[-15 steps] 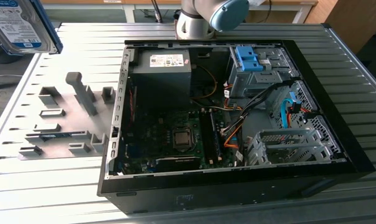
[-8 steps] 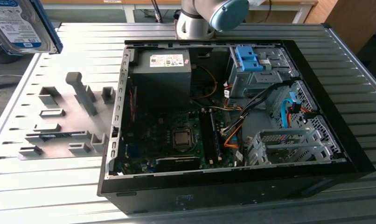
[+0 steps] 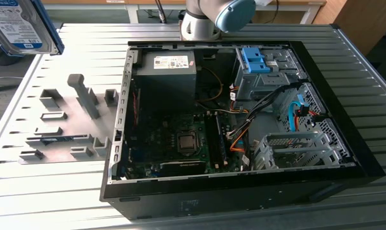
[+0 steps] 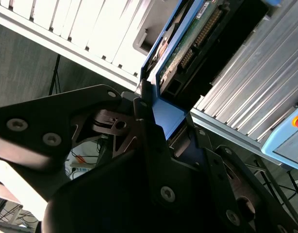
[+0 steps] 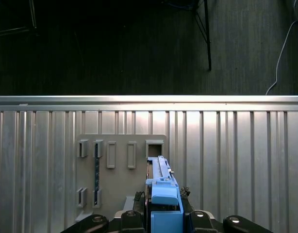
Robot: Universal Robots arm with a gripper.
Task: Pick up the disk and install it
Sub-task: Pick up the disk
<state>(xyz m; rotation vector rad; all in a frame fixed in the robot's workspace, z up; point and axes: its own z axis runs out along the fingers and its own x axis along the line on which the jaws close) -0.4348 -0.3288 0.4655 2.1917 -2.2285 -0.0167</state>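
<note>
Closest to my wrist cameras, the gripper [image 4: 167, 121] is pinching the disk [image 4: 185, 48] edge-on. Its black fingers [image 4: 145, 116] are pressed against the blue rails on either side (the green circuit board faces the second wrist view). In the first wrist view I see the disk hanging over the grey fixture plate [image 5: 122, 165], which lies on the ribbed aluminium table [image 5: 246, 160]. Past the table edge is dark floor [image 5: 115, 43].

In the exterior view the disk looms large at eleven o'clock, label toward the camera, well apart from the open computer case [image 3: 212, 203]. The fixture plate lies at nine o'clock of the case. Inside the case, the dark grey box with a white sticker [image 3: 167, 76] sits at about eleven o'clock and the bright blue latch piece [image 3: 254, 58] at one o'clock. Farthest off, at twelve o'clock, the arm's base [image 3: 202, 21] stands behind the case.
</note>
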